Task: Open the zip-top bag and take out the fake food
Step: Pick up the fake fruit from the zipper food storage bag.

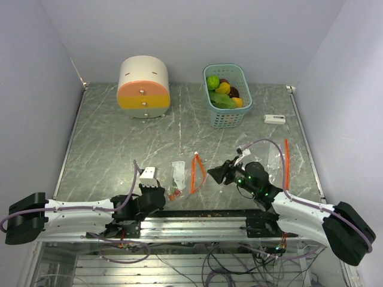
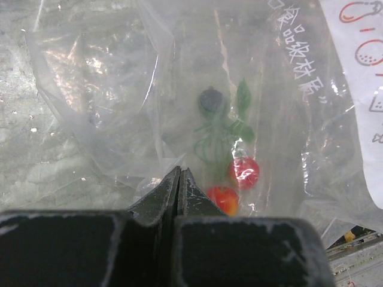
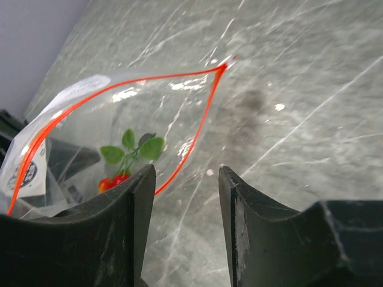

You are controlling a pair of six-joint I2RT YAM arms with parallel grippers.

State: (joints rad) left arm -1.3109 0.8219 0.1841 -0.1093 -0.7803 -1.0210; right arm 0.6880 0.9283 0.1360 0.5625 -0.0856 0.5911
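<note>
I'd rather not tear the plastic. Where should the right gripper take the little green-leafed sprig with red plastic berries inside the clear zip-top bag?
Probably by the green leaves, entering straight through the orange-rimmed mouth of the clear zip-top bag: the leaves lie nearest that opening, the red berries deeper, towards the closed end the left gripper pinches.

A round cream-and-orange drawer box (image 1: pixel 143 86) stands back left on the grey marbled tabletop (image 1: pixel 108 149); a teal basket (image 1: pixel 227 118) and a small white device (image 1: pixel 274 119) sit further right.

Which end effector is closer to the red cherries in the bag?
Left. The left end effector is shut on the bag beside the cherries; the right end effector stands open at the bag's orange-zipped mouth, farther away.
</note>
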